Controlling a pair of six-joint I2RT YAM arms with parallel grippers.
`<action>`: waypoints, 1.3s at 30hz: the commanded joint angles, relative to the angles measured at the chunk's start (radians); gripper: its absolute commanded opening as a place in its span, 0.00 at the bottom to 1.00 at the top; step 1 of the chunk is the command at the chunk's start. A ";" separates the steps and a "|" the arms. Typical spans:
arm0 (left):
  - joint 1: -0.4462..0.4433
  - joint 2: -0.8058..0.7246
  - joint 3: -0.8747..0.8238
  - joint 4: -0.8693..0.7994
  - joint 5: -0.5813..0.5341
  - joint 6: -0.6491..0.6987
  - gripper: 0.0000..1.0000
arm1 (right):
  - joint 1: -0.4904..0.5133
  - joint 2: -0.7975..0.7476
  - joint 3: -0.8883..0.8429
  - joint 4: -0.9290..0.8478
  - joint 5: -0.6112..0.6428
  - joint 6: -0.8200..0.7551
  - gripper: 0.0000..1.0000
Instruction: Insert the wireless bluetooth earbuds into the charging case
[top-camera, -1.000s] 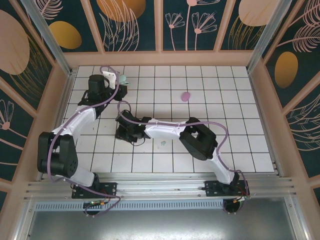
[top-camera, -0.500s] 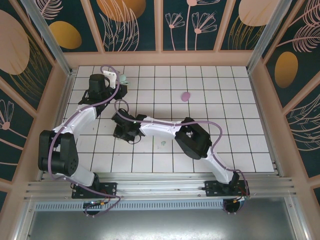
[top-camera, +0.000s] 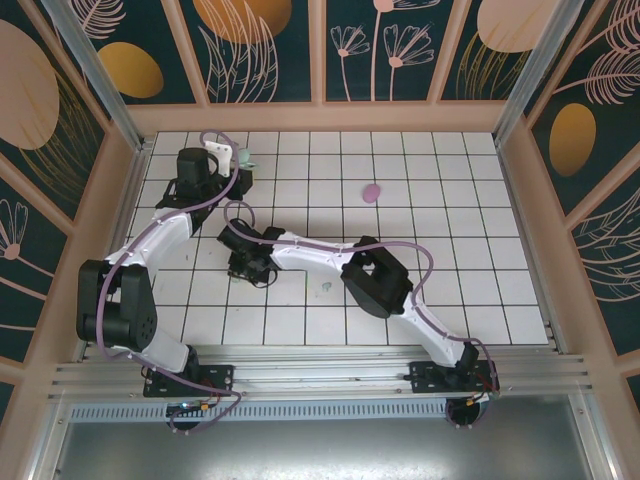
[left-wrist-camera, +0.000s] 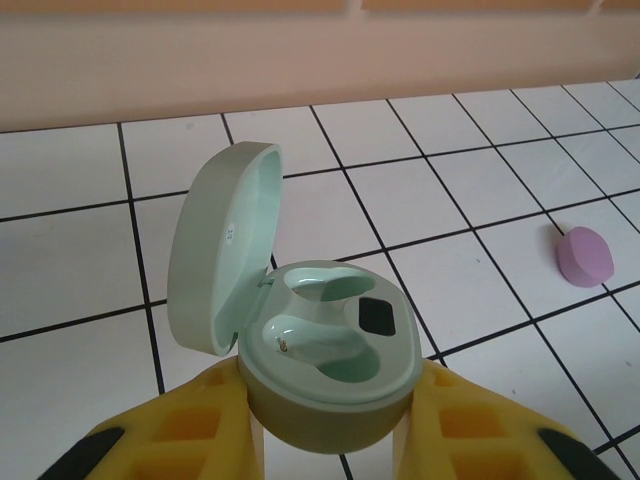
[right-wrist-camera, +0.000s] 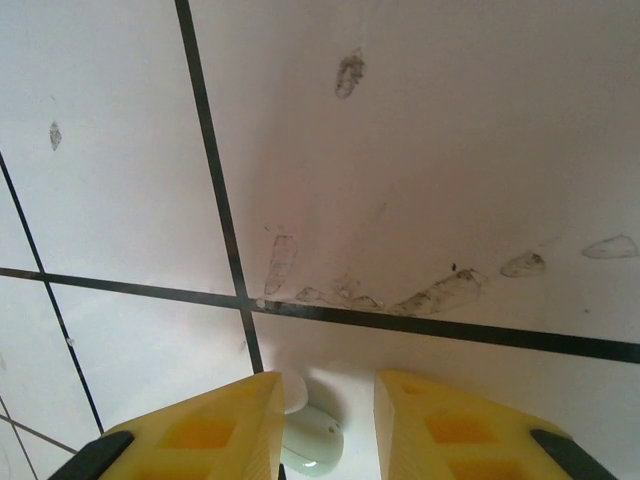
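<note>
Overhead, left-wrist and right-wrist views of the tiled table. In the upper left of the overhead frame the left gripper is clamped on the mint-green charging case, close to the back wall. In the left-wrist view the same left gripper appears at bottom centre, its yellow fingers pressed against either side of the mint-green charging case. The case sits upright with its lid hinged open to the left, exposing two moulded wells and a small dark rectangle between them. A pale purple case, closed, lies on a tile at the right edge of this view; overhead it sits right of centre, toward the back, well apart from both arms. The right arm stretches leftward across the middle of the overhead frame, its right gripper below the left one. At the bottom of the right-wrist view the right gripper is partly open around a mint-green earbud, which rests against the left-hand finger; scuffed white tile lies beyond. A loose mint-green nub lies on a tile near the centre of the overhead frame, too small to identify.
</note>
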 joint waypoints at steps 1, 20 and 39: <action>0.002 0.011 0.027 -0.004 0.001 0.022 0.15 | 0.016 0.033 0.054 -0.065 0.029 -0.036 0.30; 0.003 0.019 0.028 -0.015 0.002 0.027 0.15 | 0.041 -0.010 0.137 -0.078 0.112 -0.451 0.26; 0.004 0.039 0.036 -0.021 0.009 0.020 0.15 | 0.050 0.033 0.177 -0.132 0.031 -0.791 0.34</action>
